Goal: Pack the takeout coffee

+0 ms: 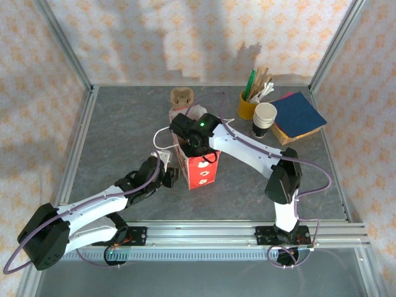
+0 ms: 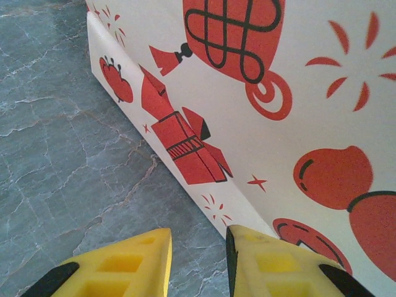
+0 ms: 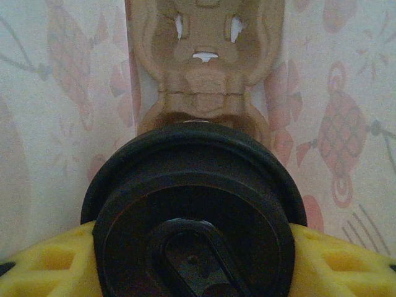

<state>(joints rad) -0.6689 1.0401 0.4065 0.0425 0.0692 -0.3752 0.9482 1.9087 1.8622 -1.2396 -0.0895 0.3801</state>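
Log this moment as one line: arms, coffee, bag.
right fingers: clamped on takeout coffee inside paper bag | left fingers: apart, beside bag's bottom corner | carrier: in bag, beyond cup

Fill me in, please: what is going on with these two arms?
The right claw is shut on the takeout coffee, with a yellow finger on either side of its black lid. It holds the cup at the mouth of the red-and-white paper bag. A brown cardboard carrier shows just beyond the cup. The left claw sits low by the bag's bottom corner, jaws slightly apart and not visibly gripping it. The coffee is not yet released.
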